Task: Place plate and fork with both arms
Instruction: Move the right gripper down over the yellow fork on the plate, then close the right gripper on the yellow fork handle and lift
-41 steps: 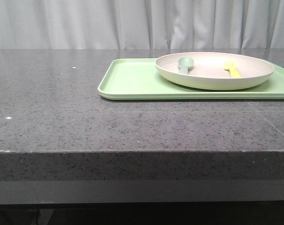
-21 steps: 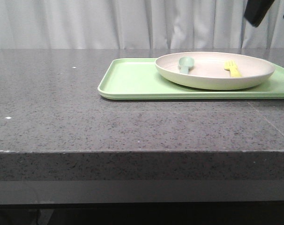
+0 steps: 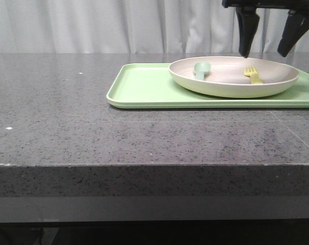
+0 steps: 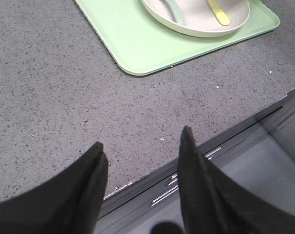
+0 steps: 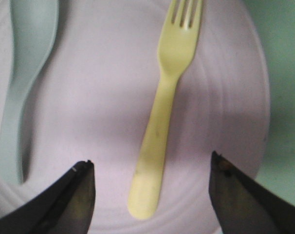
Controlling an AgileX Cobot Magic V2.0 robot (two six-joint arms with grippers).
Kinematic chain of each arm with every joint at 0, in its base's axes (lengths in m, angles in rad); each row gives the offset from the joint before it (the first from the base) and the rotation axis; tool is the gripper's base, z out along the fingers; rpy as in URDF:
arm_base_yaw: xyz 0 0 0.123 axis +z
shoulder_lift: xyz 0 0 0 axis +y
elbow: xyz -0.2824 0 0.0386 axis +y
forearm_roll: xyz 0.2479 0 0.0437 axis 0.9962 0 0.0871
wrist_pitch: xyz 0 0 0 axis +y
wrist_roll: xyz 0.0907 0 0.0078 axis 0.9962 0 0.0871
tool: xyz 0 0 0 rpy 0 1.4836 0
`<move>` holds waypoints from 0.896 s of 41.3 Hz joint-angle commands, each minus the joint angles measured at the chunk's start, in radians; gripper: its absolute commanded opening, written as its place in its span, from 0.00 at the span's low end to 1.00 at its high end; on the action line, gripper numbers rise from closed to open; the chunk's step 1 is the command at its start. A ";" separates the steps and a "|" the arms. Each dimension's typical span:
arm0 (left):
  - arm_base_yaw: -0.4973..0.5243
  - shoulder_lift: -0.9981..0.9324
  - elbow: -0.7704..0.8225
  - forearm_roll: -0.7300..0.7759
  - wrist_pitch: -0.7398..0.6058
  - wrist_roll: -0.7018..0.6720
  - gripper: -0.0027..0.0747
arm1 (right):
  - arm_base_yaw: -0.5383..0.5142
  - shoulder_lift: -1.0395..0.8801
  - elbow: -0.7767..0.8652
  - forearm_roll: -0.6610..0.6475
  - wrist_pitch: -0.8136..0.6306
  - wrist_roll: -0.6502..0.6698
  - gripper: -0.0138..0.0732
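Observation:
The cream plate [image 3: 231, 84] sits on the light-green tray [image 3: 144, 89] at the right of the table. The yellow fork [image 3: 253, 75] lies in the plate's right half; the grey-green spoon [image 3: 201, 69] lies in its left half. My right gripper [image 3: 264, 53] hangs open just above the plate, its fingers [image 3: 246, 30] either side of the fork. In the right wrist view the fork [image 5: 164, 117] lies between my open right gripper [image 5: 151, 168], its handle end nearest, with the spoon [image 5: 21, 78] beside it. My left gripper [image 4: 140, 146] is open and empty over the table's front edge, far from the plate [image 4: 196, 24].
The tray [image 4: 138, 44] takes up the table's right rear. The dark speckled tabletop [image 3: 57, 107] stretches to the left and front. The table's front edge and a metal rail [image 4: 196, 170] lie under my left gripper. A white curtain hangs behind.
My right gripper has come down into the front view from the top right and now hangs open just over the fork. The plate, fork, spoon and tray have not moved.

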 commanded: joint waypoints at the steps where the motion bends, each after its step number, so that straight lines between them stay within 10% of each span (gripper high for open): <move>1: 0.002 -0.002 -0.026 -0.033 -0.061 0.002 0.47 | -0.020 0.005 -0.096 -0.009 0.067 0.019 0.75; 37: 0.002 -0.002 -0.026 -0.033 -0.061 0.002 0.47 | -0.037 0.129 -0.167 0.004 0.103 0.056 0.55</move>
